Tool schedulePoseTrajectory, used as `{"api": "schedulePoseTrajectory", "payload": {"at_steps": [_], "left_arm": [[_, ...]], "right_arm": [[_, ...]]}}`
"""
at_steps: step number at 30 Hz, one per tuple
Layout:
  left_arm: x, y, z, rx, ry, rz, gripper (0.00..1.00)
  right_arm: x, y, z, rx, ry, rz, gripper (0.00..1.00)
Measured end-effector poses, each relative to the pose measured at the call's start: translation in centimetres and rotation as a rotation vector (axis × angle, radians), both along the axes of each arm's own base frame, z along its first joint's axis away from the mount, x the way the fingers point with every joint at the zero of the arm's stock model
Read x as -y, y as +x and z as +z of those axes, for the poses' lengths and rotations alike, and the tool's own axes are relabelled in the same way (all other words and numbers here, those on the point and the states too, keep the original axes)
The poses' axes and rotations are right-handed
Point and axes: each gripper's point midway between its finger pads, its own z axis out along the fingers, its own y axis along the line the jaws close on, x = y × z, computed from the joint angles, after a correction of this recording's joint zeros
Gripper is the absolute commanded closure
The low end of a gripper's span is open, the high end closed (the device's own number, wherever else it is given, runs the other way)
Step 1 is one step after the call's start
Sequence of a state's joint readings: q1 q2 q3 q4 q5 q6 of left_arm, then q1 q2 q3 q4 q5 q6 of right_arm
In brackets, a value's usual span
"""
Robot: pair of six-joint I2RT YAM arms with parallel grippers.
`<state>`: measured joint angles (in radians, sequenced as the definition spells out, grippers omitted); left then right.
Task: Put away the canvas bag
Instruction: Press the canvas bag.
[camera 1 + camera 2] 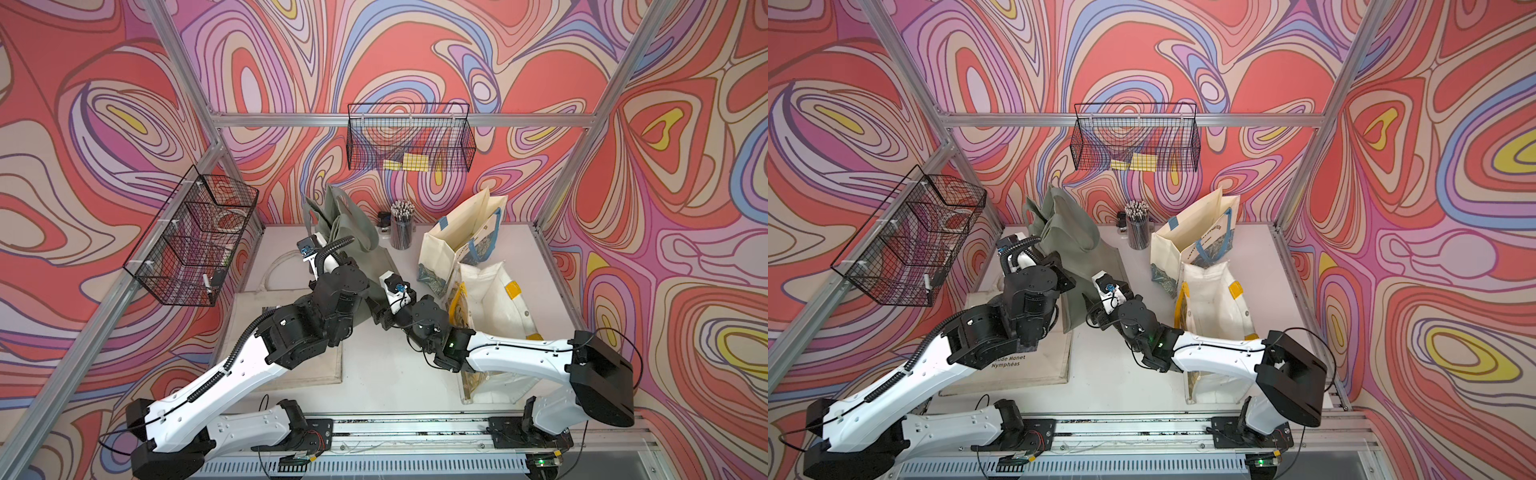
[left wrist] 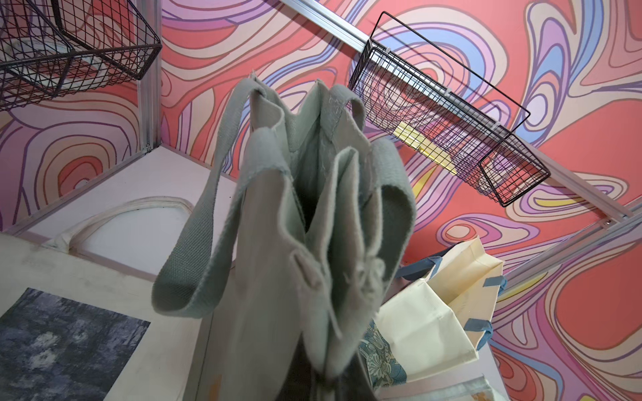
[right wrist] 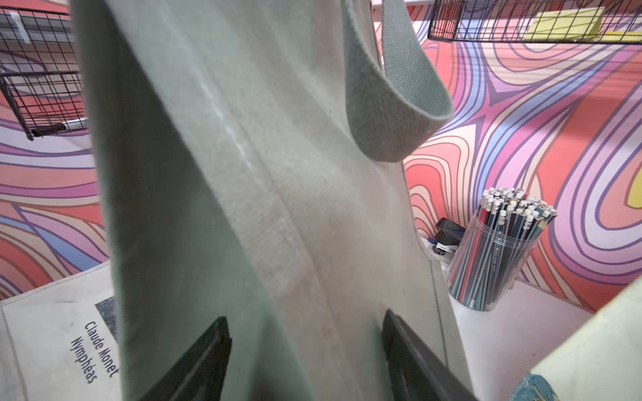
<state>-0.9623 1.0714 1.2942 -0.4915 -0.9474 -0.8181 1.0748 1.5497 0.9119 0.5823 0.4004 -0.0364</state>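
Sage canvas bag (image 1: 353,232) is held raised over the back of the worktop (image 1: 386,374), handles at its upper end. Left fingers (image 1: 1064,272) are seen clamped together on its cloth. Right fingers (image 3: 201,357) are seen spread apart, the bag's panel lying between them, unpinched. Pencil jar (image 3: 500,250) is noted near.

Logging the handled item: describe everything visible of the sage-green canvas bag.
The sage-green canvas bag is soft woven cloth with two webbing handles drooping at its mouth. It is bunched and held upright, seemingly pinched by the shut left gripper; its lower panel trails onto the table. The right gripper stands open around its fabric.
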Motion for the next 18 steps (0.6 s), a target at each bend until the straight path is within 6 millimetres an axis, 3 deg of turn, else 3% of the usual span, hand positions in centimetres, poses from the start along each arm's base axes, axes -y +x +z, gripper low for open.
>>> {"api": "schedulePoseTrajectory", "payload": {"at_steps": [4, 9, 18], "left_arm": [[0.0, 0.0, 0.1, 0.004, -0.017, 0.006, 1.00], [-0.2, 0.1, 0.3, 0.022, -0.033, 0.023, 1.00], [-0.1, 0.4, -0.3, 0.029, -0.026, 0.040, 1.00]], "right_arm": [[-0.3, 0.6, 0.0, 0.025, 0.028, -0.024, 0.49], [-1.3, 0.2, 0.6, 0.027, 0.098, 0.030, 0.28], [-2.1, -2.0, 2.3, 0.059, 0.166, 0.172, 0.10]]}}
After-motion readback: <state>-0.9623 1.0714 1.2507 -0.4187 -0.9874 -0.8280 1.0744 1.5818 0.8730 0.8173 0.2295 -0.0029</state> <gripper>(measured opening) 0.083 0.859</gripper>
